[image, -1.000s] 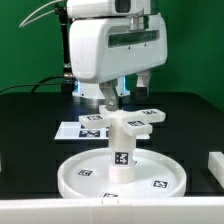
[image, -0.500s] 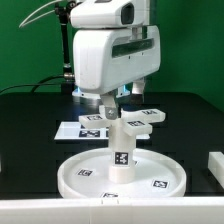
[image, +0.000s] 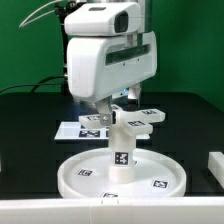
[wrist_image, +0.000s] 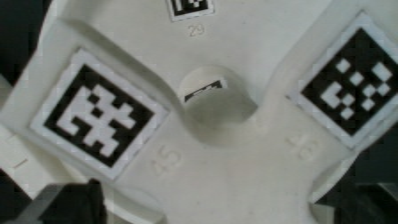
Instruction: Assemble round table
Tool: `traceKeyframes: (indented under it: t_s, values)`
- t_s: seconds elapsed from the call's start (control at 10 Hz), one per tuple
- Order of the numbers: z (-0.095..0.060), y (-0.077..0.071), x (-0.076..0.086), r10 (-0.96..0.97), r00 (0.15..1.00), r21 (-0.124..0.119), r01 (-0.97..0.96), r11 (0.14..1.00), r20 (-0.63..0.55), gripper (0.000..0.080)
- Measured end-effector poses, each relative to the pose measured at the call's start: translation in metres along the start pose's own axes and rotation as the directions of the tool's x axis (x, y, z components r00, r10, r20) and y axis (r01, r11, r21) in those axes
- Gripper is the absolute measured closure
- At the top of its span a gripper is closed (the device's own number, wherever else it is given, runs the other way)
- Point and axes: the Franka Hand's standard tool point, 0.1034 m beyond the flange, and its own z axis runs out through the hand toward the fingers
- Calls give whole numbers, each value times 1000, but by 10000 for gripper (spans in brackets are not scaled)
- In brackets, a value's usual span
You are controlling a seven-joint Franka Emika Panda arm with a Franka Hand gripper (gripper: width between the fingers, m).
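Note:
The large rimmed round disc [image: 72, 176] lies flat on the black table. The short thick leg [image: 121, 150] stands upright in its middle. The cross-shaped foot [image: 138, 118] sits on top of the leg, its tagged arms spreading out. My gripper [image: 110, 102] comes down from above over the foot's middle. In the wrist view the foot [wrist_image: 214, 120] fills the picture with two tags, and its middle lies in the gap between my dark fingers at my gripper [wrist_image: 217, 203]. The jaws are wide open.
The marker board [image: 72, 130] lies flat behind the disc on the exterior view's left. A plain white block [image: 215, 166] stands at the exterior view's right edge. The arm's large white hand body [image: 110, 55] hangs over the assembly.
The hand body has shifted toward the exterior view's left and now looks larger and lower in the picture. The foot, leg and disc stay where they were.

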Motion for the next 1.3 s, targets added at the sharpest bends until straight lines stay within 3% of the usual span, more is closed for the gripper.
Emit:
traceKeyframes:
  t_s: [0.2,0.3,0.4,0.5,1.1,1.3]
  values:
    - [0,0,0,3,1000,0,-3,1000,0,150]
    - [1,0,-1,4,1000,1,-4,1000,1,242]
    - [1,-1,-1,5,1000,3,-5,1000,2,242]
    - [1,-1,-2,5,1000,3,-5,1000,2,371]
    - [1,-1,-2,69,998,3,-69,998,1,371]
    - [1,0,-4,254,967,3,-254,967,-1,371]
